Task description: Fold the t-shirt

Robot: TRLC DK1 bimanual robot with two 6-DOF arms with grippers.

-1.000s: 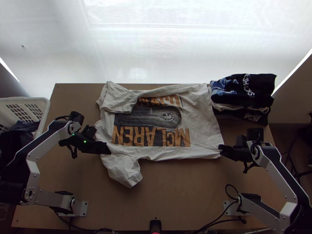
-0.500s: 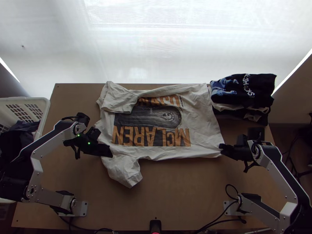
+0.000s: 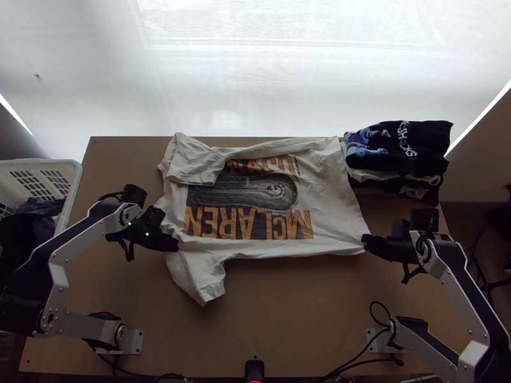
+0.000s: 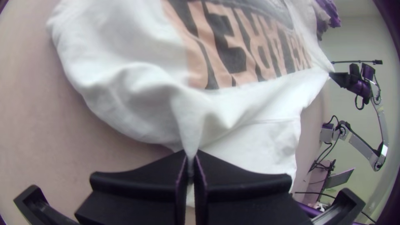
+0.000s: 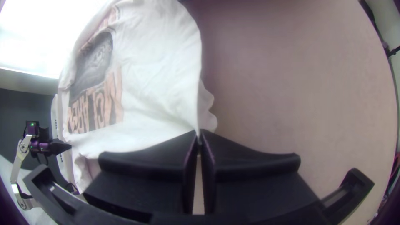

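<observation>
White basket [image 3: 59,165]; dark folded clothes [image 3: 427,150]

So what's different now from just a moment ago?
The right tool and the t-shirt's near hem corner have moved slightly to the picture's right. The left tool has just edged left, and the near sleeve with it. Both tools now pinch cloth; when each took hold, I can't tell. The far sleeve and stacked dark clothes stayed put.
</observation>
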